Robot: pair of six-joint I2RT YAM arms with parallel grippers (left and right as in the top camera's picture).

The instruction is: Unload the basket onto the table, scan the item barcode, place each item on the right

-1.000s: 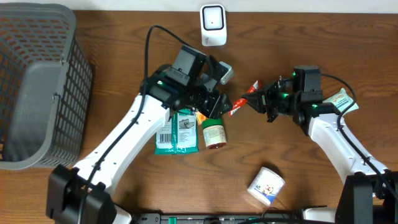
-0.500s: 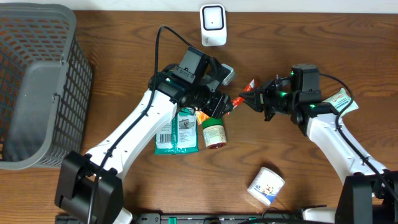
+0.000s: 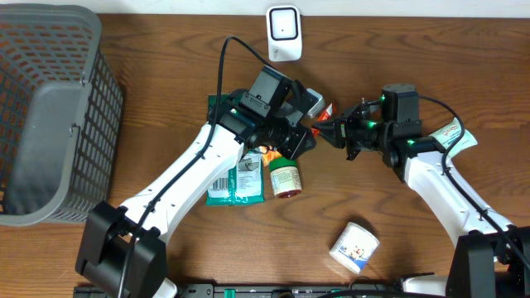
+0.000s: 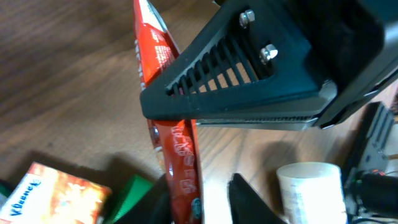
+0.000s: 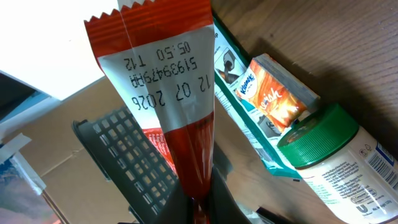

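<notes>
Brown wooden table (image 3: 166,50) fills the overhead view, with a big grey mesh basket (image 3: 50,108) at its left edge. Both arms reach in from the near edge and meet a little beyond the middle: the left arm (image 3: 190,174) slants up from the near-left, and the right arm (image 3: 439,182) comes in from the near-right corner.

Under the left arm lie a green tissue packet (image 3: 240,178), a green-lidded jar (image 3: 284,178) just beside it, and a small orange Kleenex pack (image 5: 273,93) touching both. A white tub (image 3: 354,247) lies apart toward the near edge. The white scanner (image 3: 283,33) stands at the middle of the far edge.

The task's thing, a red sachet (image 5: 161,68), is held off the table between the two wrists. The right gripper (image 5: 199,199) is clenched around its middle, with the printed date facing that camera. The left gripper (image 4: 202,199) has its jaws either side of the sachet, but bare wood shows in a gap on one side, so it is closing but not yet pinching.

This looks like a hand-over or regrasp before scanning. No barcode shows on the sachet from any view. Next, the left jaws need to close firmly before the right lets go. The sachet's coded face must then be turned toward the scanner, which is near but not yet faced.
</notes>
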